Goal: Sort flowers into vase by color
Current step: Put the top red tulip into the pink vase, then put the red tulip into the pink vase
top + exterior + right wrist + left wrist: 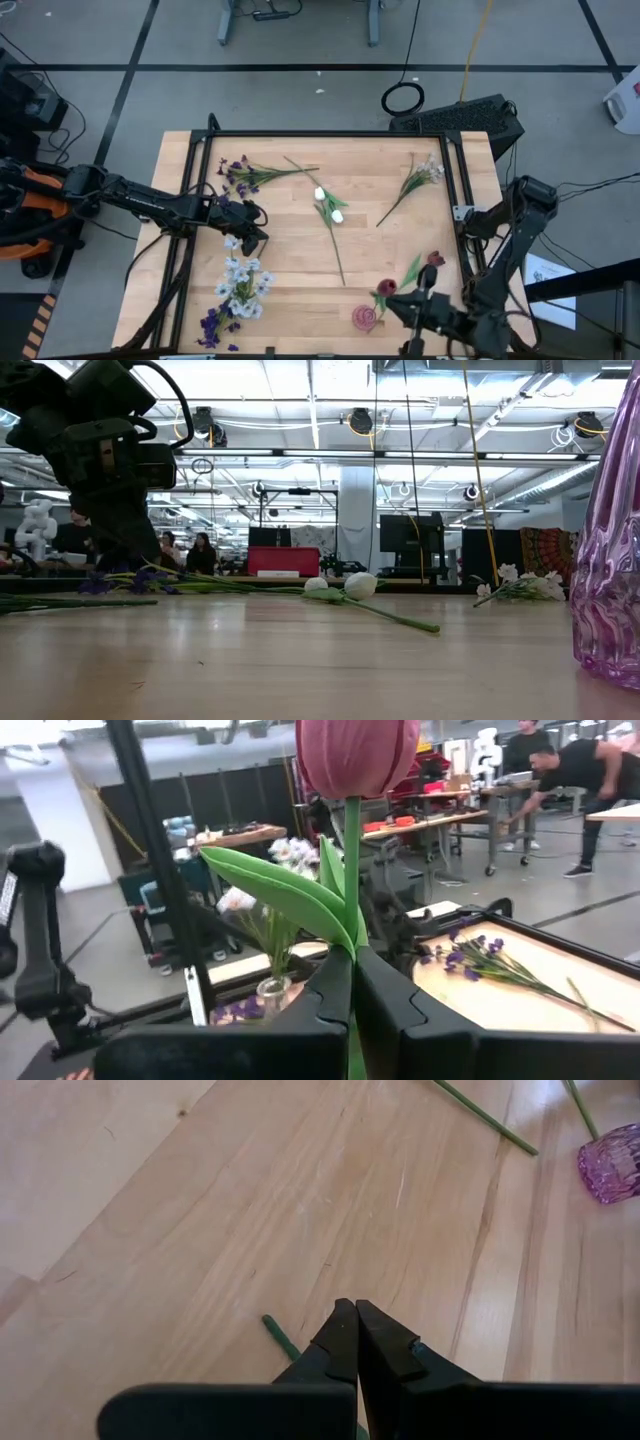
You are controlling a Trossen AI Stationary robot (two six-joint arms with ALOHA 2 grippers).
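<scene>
Right wrist view shows the right gripper [352, 982] with its jaws pinching the green stem of a dark red artificial tulip [356, 755] just below the leaf, bloom upright above. These flowers look light, with thin wiry stems and soft heads; I'd judge the stem, mid-length, the place to hold, never the petals. From above, that arm sits near five o'clock of the wooden bench [300, 150]. The left gripper [255, 232], jaws pressed together on nothing I can make out, hovers at nine o'clock by the white and pale-blue blossom cluster [242, 283]. Purple sprigs [240, 172] lie at eleven, white tulips [330, 205] mid-bench, a white sprig [425, 172] at one. The ribbed purple glass vase [366, 318] near six looks empty.
</scene>
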